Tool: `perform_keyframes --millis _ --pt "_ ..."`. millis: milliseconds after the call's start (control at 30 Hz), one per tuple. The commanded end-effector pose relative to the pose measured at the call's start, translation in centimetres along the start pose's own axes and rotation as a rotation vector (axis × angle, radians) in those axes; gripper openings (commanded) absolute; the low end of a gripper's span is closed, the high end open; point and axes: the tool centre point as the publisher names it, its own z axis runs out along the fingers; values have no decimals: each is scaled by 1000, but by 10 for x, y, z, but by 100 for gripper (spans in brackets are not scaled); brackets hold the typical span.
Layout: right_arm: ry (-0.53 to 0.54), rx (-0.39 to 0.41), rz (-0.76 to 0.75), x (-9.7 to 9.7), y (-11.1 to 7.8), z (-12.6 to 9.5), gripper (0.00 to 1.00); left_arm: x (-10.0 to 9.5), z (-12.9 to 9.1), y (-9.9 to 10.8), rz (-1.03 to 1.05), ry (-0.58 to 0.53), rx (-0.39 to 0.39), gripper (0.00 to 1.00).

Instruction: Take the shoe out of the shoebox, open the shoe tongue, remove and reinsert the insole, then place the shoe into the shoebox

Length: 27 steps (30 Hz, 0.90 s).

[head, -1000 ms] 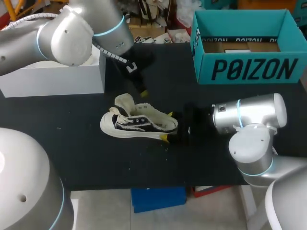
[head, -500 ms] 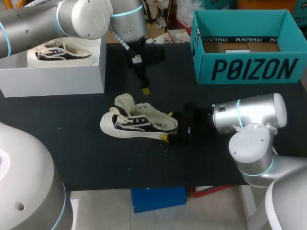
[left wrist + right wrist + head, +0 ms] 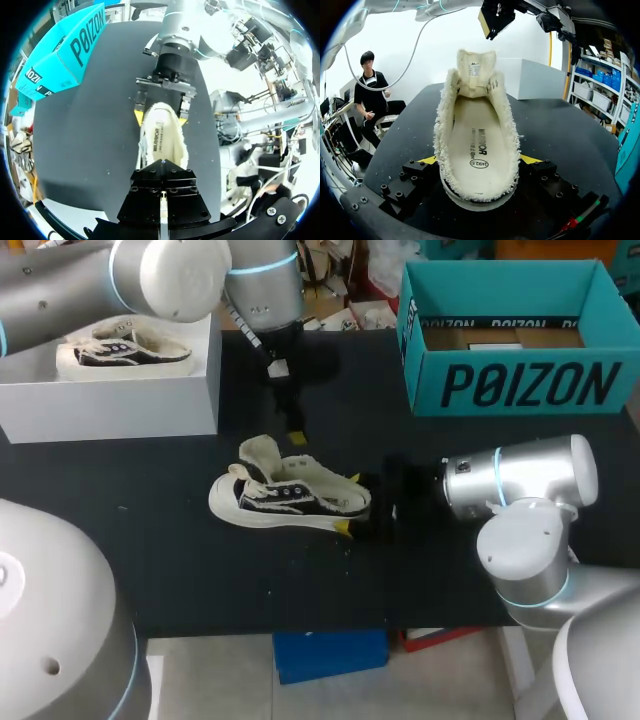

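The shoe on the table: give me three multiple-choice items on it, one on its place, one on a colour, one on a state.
1. Where does the shoe lie?
A. in the teal shoebox
B. on the black table
C. on the white box

2. What colour is its fleece lining?
A. red
B. cream
C. blue

3. How do the jaws of the right gripper stand?
A. shut on the shoe's heel
B. open, clear of the shoe
C. shut on the white box

Answers: 1 B, the head view shows it resting on the tabletop. 2 B, the right wrist view shows cream pile around the insole. 3 A, the left wrist view shows them pressing the heel from both sides.
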Motion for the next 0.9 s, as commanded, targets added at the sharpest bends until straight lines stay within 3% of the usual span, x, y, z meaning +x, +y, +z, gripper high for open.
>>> perform_keyframes --millis 33,467,567,900 --pt "-1 2 1 0 -2 3 0 0 8 3 12 -12 -11 0" --pt "-1 2 1 0 -2 3 0 0 8 3 12 -12 -11 0" --pt "-1 2 1 0 -2 3 0 -11 2 -3 21 -3 0 0" --pt "-1 2 1 0 -2 3 0 -16 10 -4 81 119 -6 0"
